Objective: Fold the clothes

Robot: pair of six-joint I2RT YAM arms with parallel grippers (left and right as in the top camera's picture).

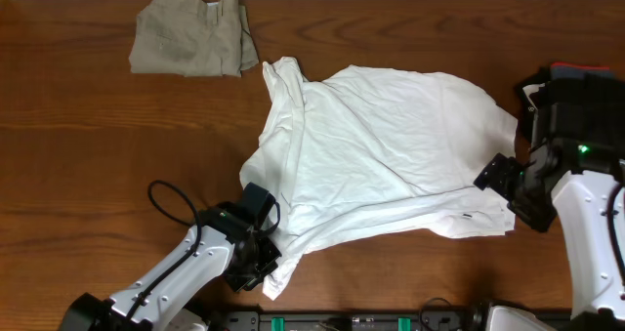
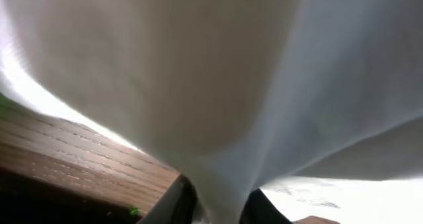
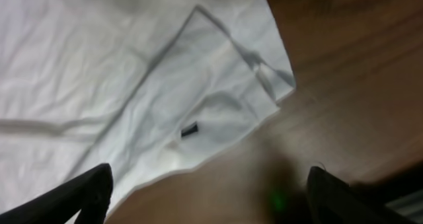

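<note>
While your left claw (image 1: 262, 256) is part open around the shirt (image 1: 381, 145), cloth rises from between its fingers (image 2: 173, 201) and fills everything ahead of it. Your right claw (image 3: 210, 201) is released, jaws wide apart with nothing between them, the shirt's corner just ahead over the table (image 3: 344, 85). Trousers (image 1: 190, 46) lie well beyond both.

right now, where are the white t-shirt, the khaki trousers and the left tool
white t-shirt (image 1: 381, 145), overhead view, middle of the spread fabric
khaki trousers (image 1: 190, 46), overhead view, centre of the folded pile
left tool (image 2: 220, 207), left wrist view, between its fingertips
</note>
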